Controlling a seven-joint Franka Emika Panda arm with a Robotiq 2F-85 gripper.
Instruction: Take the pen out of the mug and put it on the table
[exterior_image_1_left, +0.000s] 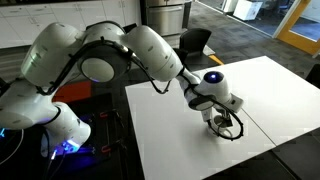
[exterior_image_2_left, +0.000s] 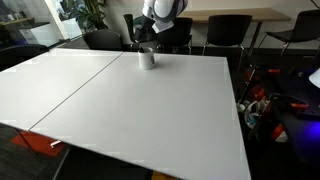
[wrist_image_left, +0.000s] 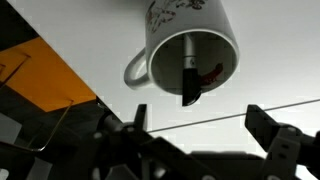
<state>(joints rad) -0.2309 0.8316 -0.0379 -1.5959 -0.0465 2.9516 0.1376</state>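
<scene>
Above the mug (wrist_image_left: 185, 20) on the table (wrist_image_left: 285, 60), gripper (wrist_image_left: 198, 120) hovers with jaws apart; pen (wrist_image_left: 190, 82) sits inside, ungrasped, so lifting out and placing are not yet done

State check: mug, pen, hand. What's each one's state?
mug: upright on the table, pen inside.
pen: leaning in the mug, not gripped.
hand: open, above the mug, holding nothing.
</scene>
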